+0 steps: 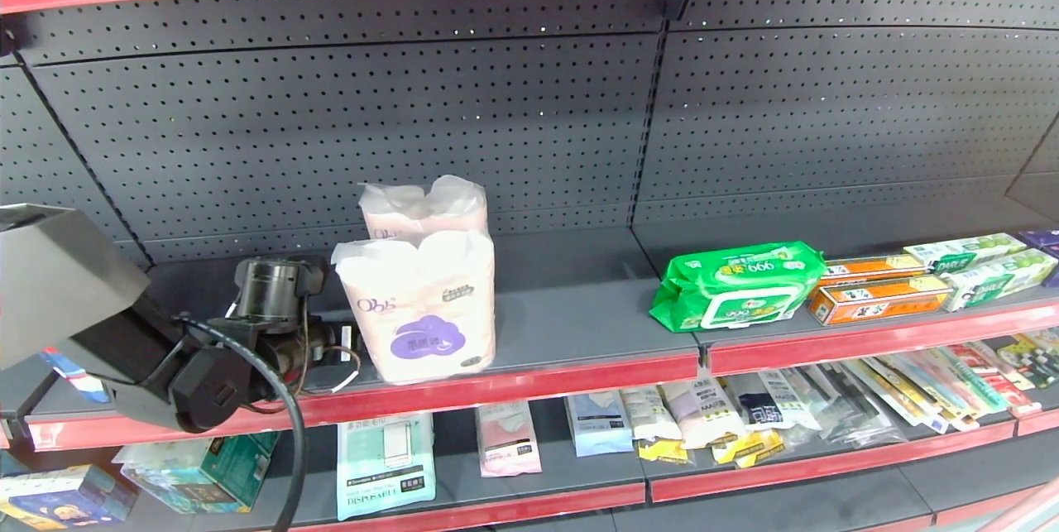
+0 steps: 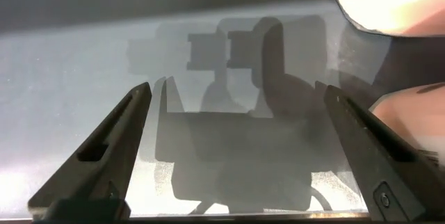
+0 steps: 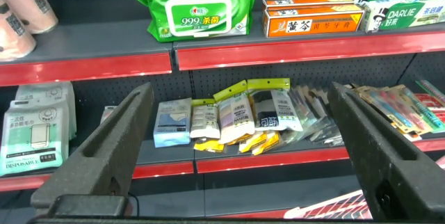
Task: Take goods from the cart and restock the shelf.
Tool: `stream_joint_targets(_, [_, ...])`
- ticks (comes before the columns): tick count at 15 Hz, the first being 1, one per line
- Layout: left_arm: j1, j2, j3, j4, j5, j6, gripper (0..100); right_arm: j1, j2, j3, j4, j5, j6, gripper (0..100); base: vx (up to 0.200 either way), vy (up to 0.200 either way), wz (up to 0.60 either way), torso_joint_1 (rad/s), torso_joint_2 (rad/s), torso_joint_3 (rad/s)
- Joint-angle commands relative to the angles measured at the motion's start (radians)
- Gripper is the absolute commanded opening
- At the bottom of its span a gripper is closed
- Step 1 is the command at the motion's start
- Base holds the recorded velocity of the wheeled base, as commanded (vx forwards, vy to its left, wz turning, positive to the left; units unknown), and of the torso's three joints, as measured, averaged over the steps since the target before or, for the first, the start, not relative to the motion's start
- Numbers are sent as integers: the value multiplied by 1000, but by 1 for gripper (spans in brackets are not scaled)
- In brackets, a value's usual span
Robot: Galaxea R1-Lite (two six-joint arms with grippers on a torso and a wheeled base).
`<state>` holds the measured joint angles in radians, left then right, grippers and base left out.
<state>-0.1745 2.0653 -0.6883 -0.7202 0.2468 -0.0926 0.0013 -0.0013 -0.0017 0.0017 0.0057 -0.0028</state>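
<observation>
L arm (image 1: 207, 358) lies low along the middle shelf board (image 1: 579, 317), wrist just beside the front tissue-roll pack (image 1: 422, 309). That pack stands upright near the board's red front edge (image 1: 529, 387), w/ the rear pack (image 1: 424, 205) upright right behind it; touching or a hair apart, can't tell which.

L gripper (image 2: 236, 90) is spread wide, fingers (image 2: 104, 154) well apart w/ nothing btwn them but bare grey board; it holds nothing. A white wrapped pack sits just off one finger in the L wrist view; whether it touches can't be told. R gripper (image 3: 241, 88) is likewise spread wide and empty; it hangs off the shelving, facing it, not touching any stock.

Further along the same board, to the robot's right: a green wipes pack (image 1: 732, 284) lying down; next to it two orange boxes (image 1: 881, 299); then green-and-white toothpaste boxes (image 1: 993, 267) beside those; all close together near the front edge, well apart from the tissue packs. Grey pegboard (image 1: 414, 118) backs the lot.

Lower shelf (image 1: 579, 474): a pale-green mask pack (image 1: 385, 466) sits below the tissue packs; then small sachets (image 1: 703, 416) in a row, some w/ yellow tops; long blister packs (image 1: 910, 383) fan out toward the right end.
</observation>
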Motion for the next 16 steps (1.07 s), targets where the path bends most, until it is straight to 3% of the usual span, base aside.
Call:
stream_joint_targets(1, [32, -45, 4, -1, -1, 1, 100, 0, 1, 0, 0, 0, 0, 100, 0, 0, 0, 0, 0, 0])
stream_joint_targets(4, [119, -172, 30, 5, -23, 5, 100, 0, 1, 0, 0, 0, 0, 100, 0, 0, 0, 0, 0, 0])
stream_joint_targets(6, [190, -332, 70, 42, -95, 25, 100, 0, 1, 0, 0, 0, 0, 100, 0, 0, 0, 0, 0, 0])
stream_joint_targets(10, [268, -809, 168, 369, -264, 53, 100, 0, 1, 0, 0, 0, 0, 100, 0, 0, 0, 0, 0, 0])
stream_joint_targets(12, [276, -999, 225, 435, -300, 85, 100, 0, 1, 0, 0, 0, 0, 100, 0, 0, 0, 0, 0, 0])
stream_joint_targets(13, [274, -1166, 300, 424, -339, 160, 100, 0, 1, 0, 0, 0, 0, 100, 0, 0, 0, 0, 0, 0])
stream_joint_targets(14, [268, -1312, 357, 418, -455, 205, 100, 0, 1, 0, 1, 0, 0, 100, 0, 0, 0, 0, 0, 0])
stream_joint_targets(15, [270, -1421, 392, 426, -520, 206, 100, 0, 1, 0, 1, 0, 0, 100, 0, 0, 0, 0, 0, 0])
stream_joint_targets(16, [273, -1495, 432, 453, -515, 206, 100, 0, 1, 0, 0, 0, 0, 100, 0, 0, 0, 0, 0, 0])
